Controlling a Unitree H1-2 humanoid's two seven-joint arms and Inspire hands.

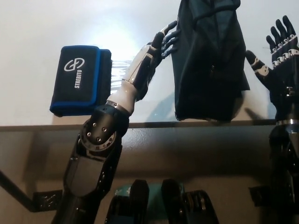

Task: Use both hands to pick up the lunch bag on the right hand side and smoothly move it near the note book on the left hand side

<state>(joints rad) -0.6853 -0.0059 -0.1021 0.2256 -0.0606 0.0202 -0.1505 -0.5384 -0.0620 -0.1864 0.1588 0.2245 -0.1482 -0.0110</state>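
The dark lunch bag stands on the white table, right of centre, reaching up past the picture's top edge. My white left hand is open, its fingertips at the bag's left side. My black right hand is open too, palm down, a short gap off its right side. The note book, black with a blue border and a white logo, lies flat at the table's left.
The table's front edge runs across the picture just below the bag and the note book. Bare white tabletop separates the note book from the bag, crossed by my left forearm.
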